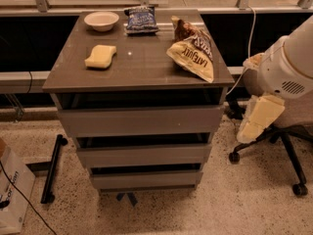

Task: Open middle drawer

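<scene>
The middle drawer (144, 155) is the centre one of three grey-brown fronts in the cabinet (142, 67), and it sits pushed in, with a dark gap above it. The taller top drawer (142, 121) and the slim bottom drawer (145, 180) are also pushed in. My white arm (288, 67) comes in from the right edge. Its cream-coloured end with the gripper (253, 129) hangs to the right of the cabinet, about level with the top and middle drawers, and touches nothing.
On the cabinet top lie a white bowl (101, 20), a yellow sponge (100, 56), a blue snack bag (141, 19) and a tan chip bag (193, 53). An office chair (288, 146) stands behind the arm at right. A black bar (53, 168) and a box (12, 195) lie on the floor at left.
</scene>
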You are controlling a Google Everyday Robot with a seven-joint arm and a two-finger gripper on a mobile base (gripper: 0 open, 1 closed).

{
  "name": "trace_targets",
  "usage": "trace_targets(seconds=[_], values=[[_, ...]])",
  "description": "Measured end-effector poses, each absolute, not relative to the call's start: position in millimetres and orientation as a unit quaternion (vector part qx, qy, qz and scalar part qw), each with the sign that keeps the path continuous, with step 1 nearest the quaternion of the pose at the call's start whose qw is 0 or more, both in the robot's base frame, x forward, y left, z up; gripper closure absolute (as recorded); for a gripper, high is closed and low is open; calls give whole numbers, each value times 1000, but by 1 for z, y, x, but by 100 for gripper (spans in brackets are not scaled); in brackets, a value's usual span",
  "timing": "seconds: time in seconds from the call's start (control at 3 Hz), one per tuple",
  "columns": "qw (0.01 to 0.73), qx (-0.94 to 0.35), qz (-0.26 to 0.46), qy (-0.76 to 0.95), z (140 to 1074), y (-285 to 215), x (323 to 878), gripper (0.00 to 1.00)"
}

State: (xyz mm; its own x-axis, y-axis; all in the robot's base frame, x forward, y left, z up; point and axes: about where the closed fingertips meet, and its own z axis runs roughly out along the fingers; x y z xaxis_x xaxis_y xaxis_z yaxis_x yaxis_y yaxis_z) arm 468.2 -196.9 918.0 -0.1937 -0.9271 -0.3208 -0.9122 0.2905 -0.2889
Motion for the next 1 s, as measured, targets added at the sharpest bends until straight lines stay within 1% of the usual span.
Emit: trace_targets(seconds=[0.33, 0.67, 1.0], values=[[222, -595, -18, 772, 919, -197, 469, 0], [239, -587, 9, 774, 899, -178, 472, 0], [254, -586, 29, 769, 861, -147, 481, 0]])
